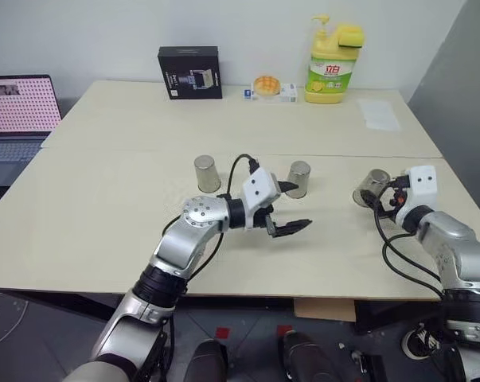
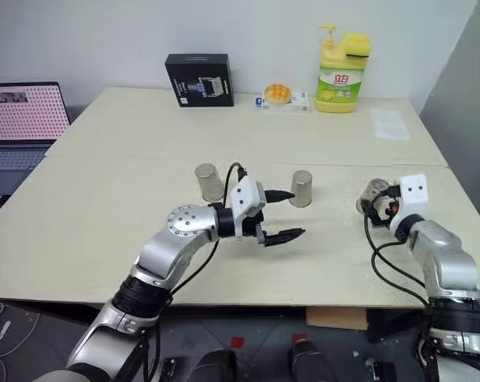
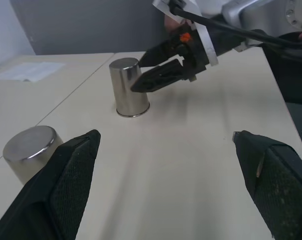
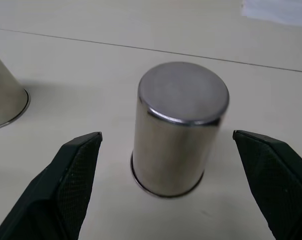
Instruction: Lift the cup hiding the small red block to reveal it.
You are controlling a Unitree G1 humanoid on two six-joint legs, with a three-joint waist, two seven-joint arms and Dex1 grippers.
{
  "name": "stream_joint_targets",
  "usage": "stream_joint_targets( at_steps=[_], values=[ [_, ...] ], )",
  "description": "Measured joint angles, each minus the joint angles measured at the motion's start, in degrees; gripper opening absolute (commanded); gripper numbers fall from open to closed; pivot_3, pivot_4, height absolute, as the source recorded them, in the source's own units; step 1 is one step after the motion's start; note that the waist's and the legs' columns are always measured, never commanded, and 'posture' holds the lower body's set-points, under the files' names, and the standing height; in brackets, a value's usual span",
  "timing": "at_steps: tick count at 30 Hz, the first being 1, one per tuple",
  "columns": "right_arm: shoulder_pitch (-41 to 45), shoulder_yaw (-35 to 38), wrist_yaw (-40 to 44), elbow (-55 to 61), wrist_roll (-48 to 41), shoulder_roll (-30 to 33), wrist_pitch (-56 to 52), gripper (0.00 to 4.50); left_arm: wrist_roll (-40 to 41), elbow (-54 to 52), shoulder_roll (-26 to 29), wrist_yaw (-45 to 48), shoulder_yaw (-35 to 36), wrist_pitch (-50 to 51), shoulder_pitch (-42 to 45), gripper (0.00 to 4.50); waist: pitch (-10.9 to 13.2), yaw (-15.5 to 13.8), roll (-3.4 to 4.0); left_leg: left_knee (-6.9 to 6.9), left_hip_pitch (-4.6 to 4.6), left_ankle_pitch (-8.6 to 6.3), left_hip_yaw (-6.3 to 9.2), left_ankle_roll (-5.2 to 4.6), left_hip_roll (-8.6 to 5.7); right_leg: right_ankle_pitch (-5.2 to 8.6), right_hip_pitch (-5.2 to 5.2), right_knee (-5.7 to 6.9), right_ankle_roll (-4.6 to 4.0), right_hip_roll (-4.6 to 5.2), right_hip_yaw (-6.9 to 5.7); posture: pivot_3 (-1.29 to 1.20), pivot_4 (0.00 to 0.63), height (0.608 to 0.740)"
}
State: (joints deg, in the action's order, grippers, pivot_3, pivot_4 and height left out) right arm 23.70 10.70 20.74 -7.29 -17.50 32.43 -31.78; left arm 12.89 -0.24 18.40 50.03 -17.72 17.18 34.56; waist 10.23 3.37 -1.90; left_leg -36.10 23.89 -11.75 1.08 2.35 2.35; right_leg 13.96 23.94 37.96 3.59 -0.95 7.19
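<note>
Altogether, three silver cups are standing upside down in a loose row across the middle of the table (image 1: pixel 104 231): a left cup (image 1: pixel 207 173), a middle cup (image 1: pixel 299 179) and a right cup (image 1: pixel 372 188). Two grippers are working over the tabletop. Along the far edge, a black box (image 1: pixel 190 72), a small packet with an orange round on it (image 1: pixel 271 89) and one yellow soap bottle (image 1: pixel 333 64) are sitting well apart from the cups, and a laptop (image 1: pixel 17 119) is lying open at the robot's left. A sheet of white paper (image 1: pixel 380 114) is resting toward the far right.

The right gripper (image 1: pixel 380 197) is reaching forward, nearly level, with its fingers spread wide apart and gripping nothing. The right cup is standing between those fingers (clear table is showing on each side of it in the right wrist view), so neither pad is touching the metal.

The left arm is bending across the robot's front, its gripper (image 1: pixel 291 208) pointing toward the right. Its fingers are likewise parted and empty. The middle cup is sitting just beyond the farther finger (image 1: pixel 287 188), at the edge of the span, and whether they are touching cannot be told. The left cup is standing behind the left wrist, apart from it.
</note>
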Motion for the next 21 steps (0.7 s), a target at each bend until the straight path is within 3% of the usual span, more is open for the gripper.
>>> stream_joint_targets(
  at_steps=[9,17,21],
  values=[
    [8.61,-1.25,0.98,-18.28,4.22,-1.23,9.4,4.45,-0.32,0.93,-0.76,0.09,0.07,-0.06,0.11,4.5,0.0,0.19,0.02,-0.04,-0.02,0.0,-0.01,0.0,-0.06,-0.02,-0.03,0.02,0.03,0.03,0.03,0.0,0.15,0.74],
    [10.46,-0.2,3.0,-23.66,3.42,-3.22,13.79,2.75,-0.33,0.95,-0.59,0.37,0.09,0.01,0.14,4.5,0.0,0.23,0.03,-0.02,-0.01,0.01,0.03,0.0,-0.06,-0.02,-0.05,0.01,0.03,0.03,0.01,0.0,0.15,0.74],
    [10.42,0.36,3.38,-23.0,2.75,-3.73,13.85,2.72,-0.32,0.95,-0.68,0.5,0.09,0.23,0.15,4.5,0.0,0.23,0.03,-0.03,-0.02,0.01,0.04,-0.01,-0.06,-0.02,-0.05,0.02,0.03,0.03,0.01,0.0,0.15,0.74]
  ],
)
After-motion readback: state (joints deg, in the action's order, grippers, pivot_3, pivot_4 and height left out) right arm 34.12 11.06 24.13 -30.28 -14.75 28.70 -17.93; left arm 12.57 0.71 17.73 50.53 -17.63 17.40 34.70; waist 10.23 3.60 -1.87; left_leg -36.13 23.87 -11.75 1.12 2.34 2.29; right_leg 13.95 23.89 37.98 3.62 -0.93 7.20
